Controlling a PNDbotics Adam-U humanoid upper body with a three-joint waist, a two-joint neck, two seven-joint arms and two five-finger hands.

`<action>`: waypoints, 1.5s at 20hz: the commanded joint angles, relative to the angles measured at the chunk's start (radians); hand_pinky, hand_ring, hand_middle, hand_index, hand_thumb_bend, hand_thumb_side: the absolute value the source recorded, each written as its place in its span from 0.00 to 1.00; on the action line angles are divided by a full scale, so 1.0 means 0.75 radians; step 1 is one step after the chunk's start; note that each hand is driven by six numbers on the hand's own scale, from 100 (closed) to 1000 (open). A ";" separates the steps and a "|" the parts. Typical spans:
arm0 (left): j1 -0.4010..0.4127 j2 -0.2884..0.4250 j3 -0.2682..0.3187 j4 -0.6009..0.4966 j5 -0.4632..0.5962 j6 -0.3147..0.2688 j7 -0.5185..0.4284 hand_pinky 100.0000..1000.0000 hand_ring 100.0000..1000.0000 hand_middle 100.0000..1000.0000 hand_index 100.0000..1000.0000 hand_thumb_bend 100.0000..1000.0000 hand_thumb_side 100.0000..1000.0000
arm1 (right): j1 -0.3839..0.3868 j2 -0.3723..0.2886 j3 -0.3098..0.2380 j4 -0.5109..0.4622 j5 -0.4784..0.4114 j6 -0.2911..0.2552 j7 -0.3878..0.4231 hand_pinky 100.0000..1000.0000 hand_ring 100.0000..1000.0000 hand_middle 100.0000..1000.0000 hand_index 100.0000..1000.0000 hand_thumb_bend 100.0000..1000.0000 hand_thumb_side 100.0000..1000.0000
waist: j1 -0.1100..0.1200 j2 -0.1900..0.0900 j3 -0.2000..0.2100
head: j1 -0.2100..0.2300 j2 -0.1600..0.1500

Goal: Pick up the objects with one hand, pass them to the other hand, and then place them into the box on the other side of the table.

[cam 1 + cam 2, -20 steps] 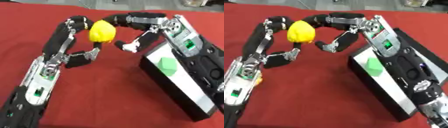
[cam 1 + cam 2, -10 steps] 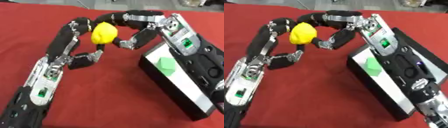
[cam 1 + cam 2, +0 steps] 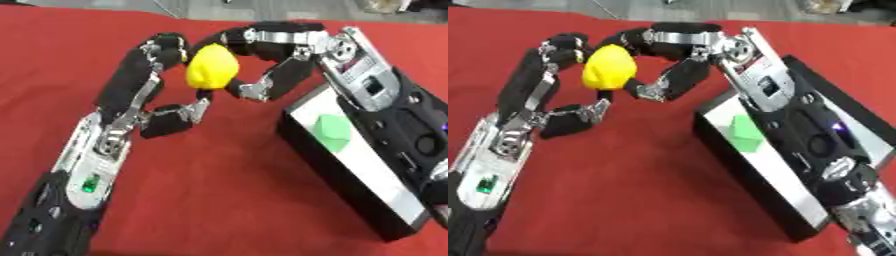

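Rounded yellow object (image 3: 211,73) sat above red-covered table (image 3: 227,190), pinched in left hand (image 3: 156,75); right hand (image 3: 278,65) curled round its other side, nearer black box (image 3: 346,187).

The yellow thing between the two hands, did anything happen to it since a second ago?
Hardly. The yellow object has stayed between the left hand and right hand, both curled round it, and neither let go. The green block stayed in the box.

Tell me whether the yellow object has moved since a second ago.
Barely. The yellow object still sits between both hands, about as far left of the box as before; the slight shift is its own.
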 commanded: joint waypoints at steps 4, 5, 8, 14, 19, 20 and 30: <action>-0.028 -0.014 0.003 -0.015 -0.002 -0.011 0.066 0.81 0.66 0.45 0.57 0.00 0.14 | -0.016 -0.009 -0.008 -0.011 -0.012 0.025 -0.017 0.97 0.98 0.64 0.75 0.00 0.02 | -0.018 -0.037 -0.001 | -0.008 -0.004; -0.027 -0.015 0.002 -0.013 0.001 -0.013 0.076 0.81 0.66 0.45 0.58 0.00 0.12 | -0.015 -0.009 -0.008 -0.010 -0.015 0.030 -0.015 0.97 0.97 0.64 0.75 0.00 0.01 | -0.018 -0.037 -0.002 | -0.010 -0.004; -0.025 -0.016 0.001 -0.006 0.013 -0.014 0.095 0.81 0.66 0.44 0.58 0.00 0.11 | -0.013 -0.008 -0.008 -0.007 -0.039 0.058 -0.019 0.97 0.97 0.63 0.74 0.00 0.05 | -0.018 -0.038 -0.002 | -0.013 -0.002; -0.015 -0.017 0.002 0.007 0.010 0.014 0.089 0.82 0.67 0.46 0.60 0.00 0.14 | -0.009 -0.013 -0.009 -0.022 -0.085 0.130 -0.031 0.97 0.96 0.60 0.72 0.00 0.02 | -0.017 -0.041 -0.005 | -0.016 0.001; -0.002 -0.008 0.008 0.018 -0.030 0.065 0.075 0.86 0.73 0.55 0.76 0.20 0.30 | -0.004 -0.023 -0.017 -0.030 -0.105 0.167 -0.039 0.97 0.95 0.58 0.71 0.00 0.00 | -0.014 -0.045 -0.009 | -0.019 0.004; 0.002 -0.006 0.009 0.021 -0.047 0.082 0.072 0.87 0.74 0.57 0.78 0.26 0.34 | -0.004 -0.025 -0.020 -0.031 -0.111 0.173 -0.041 0.97 0.95 0.58 0.71 0.00 0.00 | -0.013 -0.046 -0.010 | -0.020 0.004; 0.038 0.012 0.022 0.045 -0.149 0.176 0.034 0.90 0.78 0.62 0.83 0.58 0.53 | 0.005 -0.044 -0.038 -0.044 -0.154 0.233 -0.051 0.97 0.95 0.56 0.70 0.00 0.00 | -0.004 -0.053 -0.022 | -0.023 0.011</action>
